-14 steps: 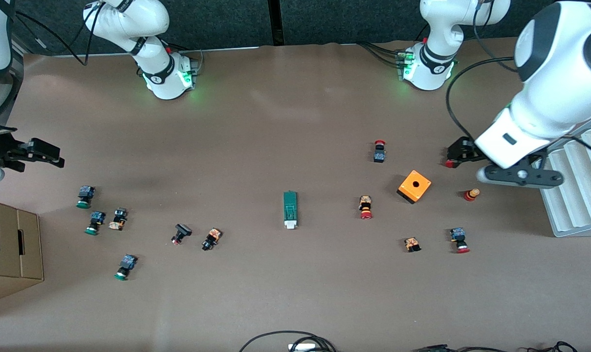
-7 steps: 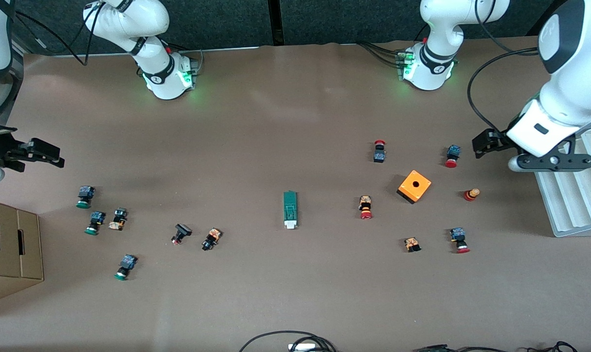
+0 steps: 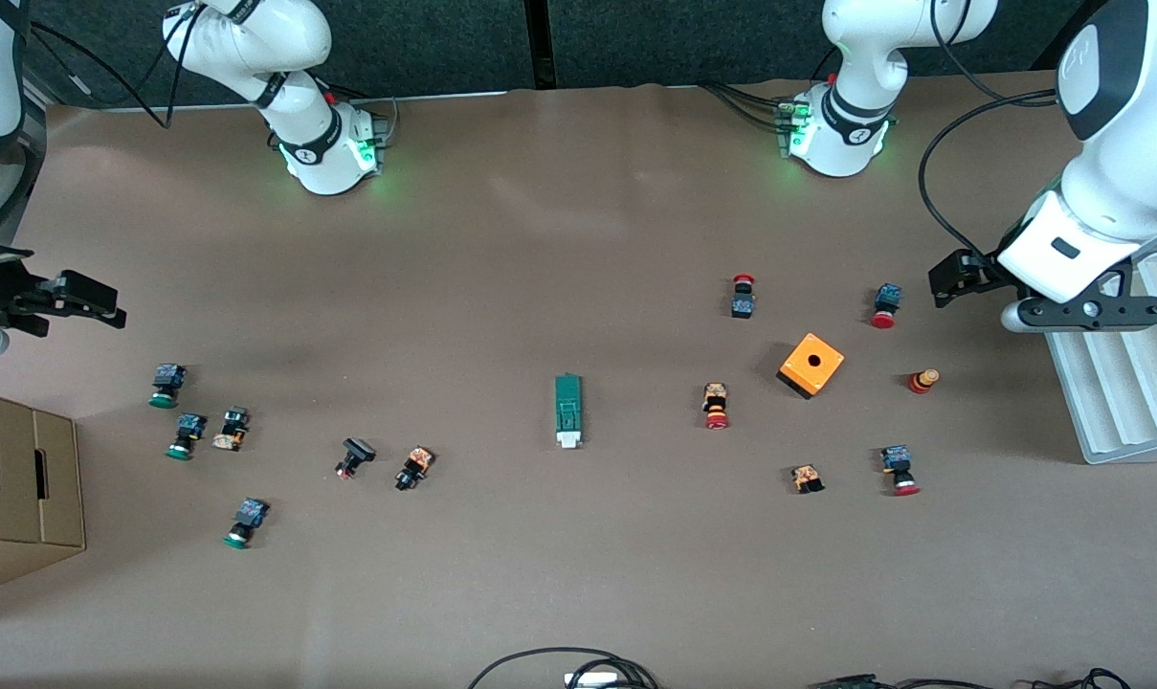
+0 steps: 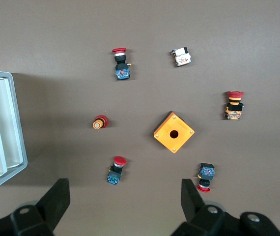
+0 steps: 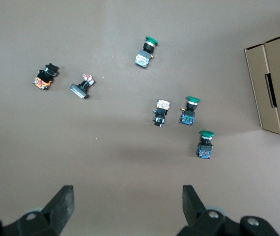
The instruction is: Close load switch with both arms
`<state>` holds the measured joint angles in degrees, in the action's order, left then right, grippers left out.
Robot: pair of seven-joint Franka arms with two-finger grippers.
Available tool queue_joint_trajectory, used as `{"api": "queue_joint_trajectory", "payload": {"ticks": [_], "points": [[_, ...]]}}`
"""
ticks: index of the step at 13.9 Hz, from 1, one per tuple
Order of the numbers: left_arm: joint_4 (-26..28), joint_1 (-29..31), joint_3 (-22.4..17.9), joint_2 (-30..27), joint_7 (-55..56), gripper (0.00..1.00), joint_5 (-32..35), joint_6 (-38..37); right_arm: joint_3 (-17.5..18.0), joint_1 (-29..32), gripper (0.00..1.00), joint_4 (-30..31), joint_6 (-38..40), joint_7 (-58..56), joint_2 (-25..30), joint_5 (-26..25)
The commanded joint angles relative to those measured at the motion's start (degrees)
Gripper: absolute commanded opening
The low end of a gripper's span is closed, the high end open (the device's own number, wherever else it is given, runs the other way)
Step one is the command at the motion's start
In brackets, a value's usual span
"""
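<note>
Load switch (image 3: 567, 411) lies mid-table, untouched, white end nearest the front camera. Left gripper (image 4: 123, 204) hovers near the white tray (image 3: 1128, 383), fingers spread; right gripper (image 5: 127, 206) likewise, above the green push buttons (image 5: 191, 115).

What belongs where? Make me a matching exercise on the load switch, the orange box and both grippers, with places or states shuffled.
Things:
1. load switch
2. orange box
3. left gripper
4. right gripper

Places or states:
A. sits among red-capped buttons
B. open, in the air near green-capped buttons
C. lies alone mid-table, white end nearer the front camera
D. open, in the air beside the white tray

Pairs: 1-C, 2-A, 3-D, 4-B
</note>
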<state>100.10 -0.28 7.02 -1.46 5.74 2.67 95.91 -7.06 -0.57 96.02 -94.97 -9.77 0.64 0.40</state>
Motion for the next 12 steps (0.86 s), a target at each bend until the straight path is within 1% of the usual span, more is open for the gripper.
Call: {"api": "queue_joint_trajectory", "payload": {"ticks": [1, 10, 12], "points": [[0.3, 0.3, 0.5, -1.2, 0.5, 1.00, -0.5, 0.3, -0.1, -0.3, 1.00, -0.8, -0.2, -0.2, -0.4, -0.9], [0.3, -0.1, -0.7, -1.4, 1.6, 1.00, -0.6, -0.5, -0.1, -0.4, 1.00, -0.8, -0.2, -0.2, -0.3, -0.8], [0.1, -0.3, -4.4, -0.9, 0.9, 1.00, -0.8, -0.2, -0.1, -0.4, 1.00, -0.9, -0.2, -0.2, -0.3, -0.8]]}}
